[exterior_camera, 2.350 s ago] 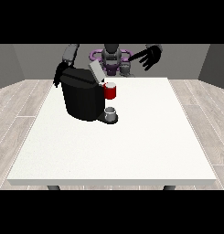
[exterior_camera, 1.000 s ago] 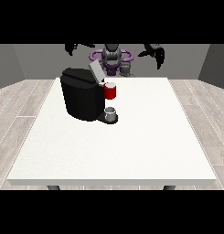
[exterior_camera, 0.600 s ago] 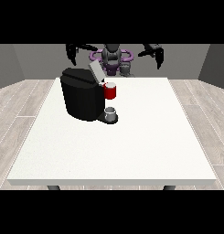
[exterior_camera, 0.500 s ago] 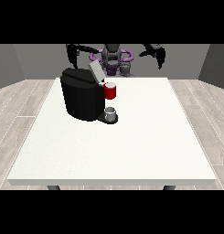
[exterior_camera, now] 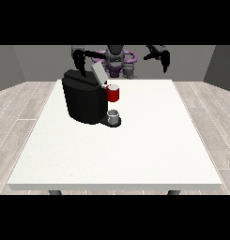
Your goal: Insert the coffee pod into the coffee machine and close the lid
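A wide white worktop [exterior_camera: 135, 154] is filling most of the room ahead of me, matte and rectangular, with pale wood-plank flooring showing around it. Toward its left rear a black coffee machine [exterior_camera: 83, 101] is standing, a boxy, smooth, dark body with rounded edges. Its grey lid [exterior_camera: 98, 74] is a flat slab tilting up and back, its long edge rising toward the robot. I cannot read any brand or writing on it.

Above the machine's back left, the hand at the view's left [exterior_camera: 80, 60] is hanging with its fingers pointing down toward the machine's top; whether they are spread or pressed together I cannot tell.

At the machine's front right a red thing at the machine [exterior_camera: 113, 93] is showing, short and cylinder-shaped. Below it a grey thing [exterior_camera: 113, 115] is sitting upright on the machine's dark base; I cannot tell it for the pod.

Far to the right, the hand at the view's right [exterior_camera: 162, 55] is hovering well apart from the machine, black fingers drooping downward, holding nothing.
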Controlling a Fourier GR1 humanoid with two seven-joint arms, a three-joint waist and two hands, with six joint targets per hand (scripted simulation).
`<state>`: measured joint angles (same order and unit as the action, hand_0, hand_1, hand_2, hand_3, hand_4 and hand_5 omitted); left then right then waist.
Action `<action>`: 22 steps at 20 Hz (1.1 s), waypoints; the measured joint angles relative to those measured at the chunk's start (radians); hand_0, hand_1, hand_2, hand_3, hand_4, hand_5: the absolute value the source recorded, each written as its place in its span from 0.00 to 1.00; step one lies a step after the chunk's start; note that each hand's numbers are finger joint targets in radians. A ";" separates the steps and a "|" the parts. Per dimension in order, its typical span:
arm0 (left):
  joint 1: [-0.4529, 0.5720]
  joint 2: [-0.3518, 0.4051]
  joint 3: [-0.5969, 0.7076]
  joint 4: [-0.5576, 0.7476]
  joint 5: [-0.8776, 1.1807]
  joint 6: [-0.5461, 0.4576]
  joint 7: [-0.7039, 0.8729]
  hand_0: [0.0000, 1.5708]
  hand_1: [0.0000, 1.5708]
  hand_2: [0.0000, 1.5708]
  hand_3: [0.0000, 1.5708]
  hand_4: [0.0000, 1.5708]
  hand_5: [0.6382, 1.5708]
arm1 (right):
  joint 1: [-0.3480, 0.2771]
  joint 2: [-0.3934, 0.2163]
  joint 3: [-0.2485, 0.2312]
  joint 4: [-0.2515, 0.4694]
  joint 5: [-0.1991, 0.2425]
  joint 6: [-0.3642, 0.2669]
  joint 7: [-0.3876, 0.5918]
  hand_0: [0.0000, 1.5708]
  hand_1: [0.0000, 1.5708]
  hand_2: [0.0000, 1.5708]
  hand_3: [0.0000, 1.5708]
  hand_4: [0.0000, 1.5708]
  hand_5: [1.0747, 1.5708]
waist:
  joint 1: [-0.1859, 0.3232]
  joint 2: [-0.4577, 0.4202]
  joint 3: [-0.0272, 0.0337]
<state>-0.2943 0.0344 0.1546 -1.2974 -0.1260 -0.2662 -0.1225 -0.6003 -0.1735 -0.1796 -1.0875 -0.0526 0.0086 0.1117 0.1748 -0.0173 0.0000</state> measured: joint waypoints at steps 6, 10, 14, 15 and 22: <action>0.039 0.022 -0.006 -0.074 0.009 0.013 0.020 0.00 0.00 0.00 0.00 0.20 1.00 | -0.026 0.018 0.035 0.037 0.020 0.005 -0.034 0.00 0.00 0.00 0.00 0.00 1.00 | -0.012 0.024 -0.0002; 0.058 0.037 -0.004 -0.087 0.006 0.031 0.011 0.00 0.00 0.00 0.00 0.23 1.00 | -0.062 0.009 0.042 0.053 0.023 0.020 -0.042 0.00 0.00 0.00 0.00 0.11 1.00 | -0.024 0.047 -0.0003; 0.073 0.057 0.000 -0.107 0.021 0.019 0.032 0.00 0.00 0.00 0.00 0.23 1.00 | -0.096 0.009 0.046 0.070 0.032 0.010 -0.032 0.00 0.00 0.00 0.00 0.08 1.00 | -0.019 0.052 0.0002; 0.081 0.059 -0.002 -0.110 0.021 0.019 0.032 0.00 0.00 0.00 0.00 0.23 1.00 | -0.100 0.004 0.049 0.075 0.035 0.015 -0.036 0.00 0.00 0.00 0.00 0.13 1.00 | -0.020 0.055 0.0002; 0.061 0.051 -0.022 -0.118 0.013 0.035 0.030 0.00 0.00 0.00 0.00 0.21 1.00 | -0.186 -0.016 0.069 0.093 0.078 -0.003 0.001 0.00 0.00 0.00 0.00 0.07 1.00 | -0.003 0.094 0.0048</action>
<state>-0.2331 0.0851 0.1327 -1.4158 -0.1129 -0.2312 -0.0922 -0.7867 -0.1892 -0.1110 -0.9943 0.0258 0.0060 0.1124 0.1722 0.0762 0.0048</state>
